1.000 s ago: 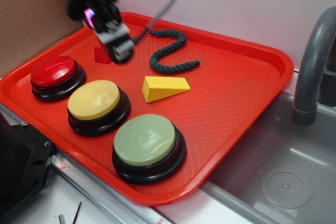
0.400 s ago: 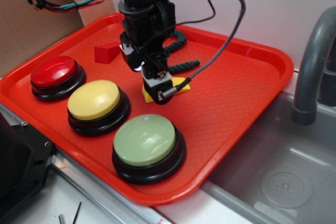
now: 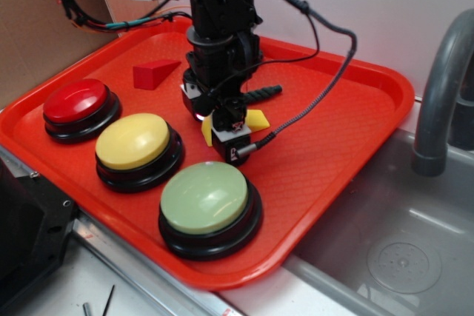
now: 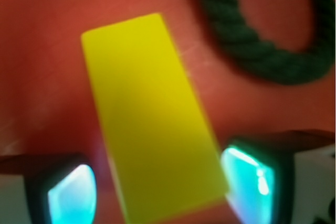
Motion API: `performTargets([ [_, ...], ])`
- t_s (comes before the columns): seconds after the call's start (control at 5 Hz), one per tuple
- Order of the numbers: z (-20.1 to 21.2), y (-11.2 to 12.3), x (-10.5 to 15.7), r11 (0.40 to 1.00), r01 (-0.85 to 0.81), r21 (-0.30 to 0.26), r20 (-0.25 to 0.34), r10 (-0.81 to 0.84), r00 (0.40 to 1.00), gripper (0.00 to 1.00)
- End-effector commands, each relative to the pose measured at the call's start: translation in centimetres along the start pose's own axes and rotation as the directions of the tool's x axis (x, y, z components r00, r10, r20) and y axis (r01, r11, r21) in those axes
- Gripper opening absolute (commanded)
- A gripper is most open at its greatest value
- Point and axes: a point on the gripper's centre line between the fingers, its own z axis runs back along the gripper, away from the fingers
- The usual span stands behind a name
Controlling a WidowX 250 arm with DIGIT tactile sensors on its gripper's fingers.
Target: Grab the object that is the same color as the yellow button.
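The gripper (image 4: 157, 190) hangs spread wide, one finger either side of the yellow wedge (image 4: 152, 119) (its long axis runs between them, slightly askew).

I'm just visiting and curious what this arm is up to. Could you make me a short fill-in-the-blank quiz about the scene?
1. The gripper has one finger on each side of the ____ wedge.
2. The button nearest the sink is pale ____.
3. Everything sits on a ____ tray.
4. Beside the wedge lies a dark green ____.

Missing words: yellow; green; red; rope
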Motion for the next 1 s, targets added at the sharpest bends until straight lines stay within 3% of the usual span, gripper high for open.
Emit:
performTargets([
  [0.0, -0.4, 1.3, 1.4, 1.0, 0.014, -0.017, 0.036, -0.013, 0.999, 0.0],
  [0.4, 1.9, 1.9, 1.7, 0.998, -0.044, -0.04, -0.01, 0.044, 0.999, 0.0],
  [0.8, 9.7, 2.3, 1.9, 0.982, -0.169, -0.081, -0.028, 0.168, 0.985, 0.0],
])
